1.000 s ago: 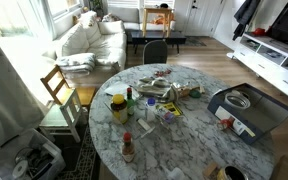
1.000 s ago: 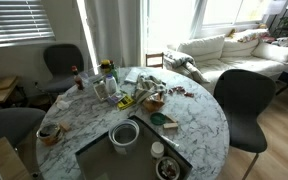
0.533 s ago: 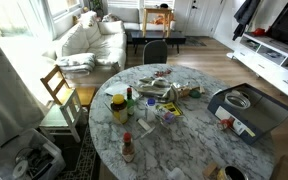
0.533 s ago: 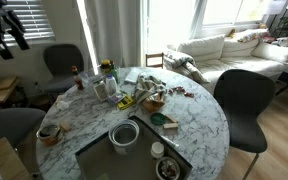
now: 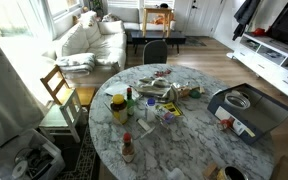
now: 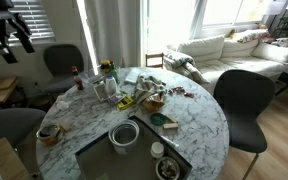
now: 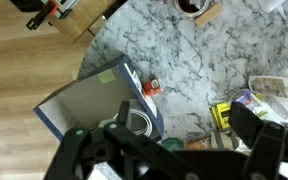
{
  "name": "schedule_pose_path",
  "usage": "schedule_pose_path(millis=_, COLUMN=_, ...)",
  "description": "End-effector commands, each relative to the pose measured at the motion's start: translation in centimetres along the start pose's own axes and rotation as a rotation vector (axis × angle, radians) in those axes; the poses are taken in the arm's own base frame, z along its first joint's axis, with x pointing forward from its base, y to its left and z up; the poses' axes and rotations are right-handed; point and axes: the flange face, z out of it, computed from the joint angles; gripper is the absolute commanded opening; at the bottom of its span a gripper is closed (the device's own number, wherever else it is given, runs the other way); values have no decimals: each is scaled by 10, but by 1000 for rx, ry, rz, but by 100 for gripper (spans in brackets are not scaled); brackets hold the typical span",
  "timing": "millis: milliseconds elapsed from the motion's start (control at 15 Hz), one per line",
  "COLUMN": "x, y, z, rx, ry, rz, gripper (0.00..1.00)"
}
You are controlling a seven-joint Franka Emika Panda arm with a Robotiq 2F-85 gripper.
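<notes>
Hovering high over the table [image 7: 184, 45] with the gripper [image 7: 171, 140], well apart from everything below. Holding the fingers [image 7: 76, 148] spread wide, with nothing between them.

Reading the wrist view from its left side:
- First, bare wooden floor [image 7: 24, 90].
- Then the grey box [image 7: 84, 100], sitting right at the table's edge.
- Then the white bowl [image 7: 136, 122] inside it, close to the wall on the right.
- Just past that wall, a small red thing [image 7: 152, 88] on the marble.
- Further on, by the other fingertip, a heap of packets [image 7: 269, 92].

Placing the white bowl below the gap, nearer the finger on the picture's left. Cannot tell the grey box's long axis from the wrist, with its near end hidden behind the gripper. Seen in an exterior view, the grey box [image 5: 246, 110] lying long along the table's edge.
</notes>
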Motion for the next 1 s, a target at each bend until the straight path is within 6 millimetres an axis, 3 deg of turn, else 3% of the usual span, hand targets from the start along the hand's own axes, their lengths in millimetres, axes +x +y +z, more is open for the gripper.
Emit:
schedule_pose_path(millis=0, x=29, y=16, z=14, rx=18, ry=-53, rz=100, gripper=100)
schedule_pose_path(millis=267, x=87, y=61, z=54, rx=76, ry=-100, rz=227, gripper=100)
schedule_pose_path(millis=533, x=141, y=92, z=109, rx=29, ry=-94, rz=68, gripper=100)
schedule_pose_path(millis=600, x=152, y=95, z=116, rx=36, ry=-62, rz=110, gripper=100)
schedule_pose_path(millis=667, x=129, y=91, z=99, rx=60, ry=-76, rz=123, gripper=100)
schedule_pose_path(millis=800, x=145, y=94, z=117, rx=50, ry=-71, rz=125, gripper=100)
schedule_pose_path(millis=933, x=151, y=92, z=120, rx=45, ry=-76, rz=124, gripper=100)
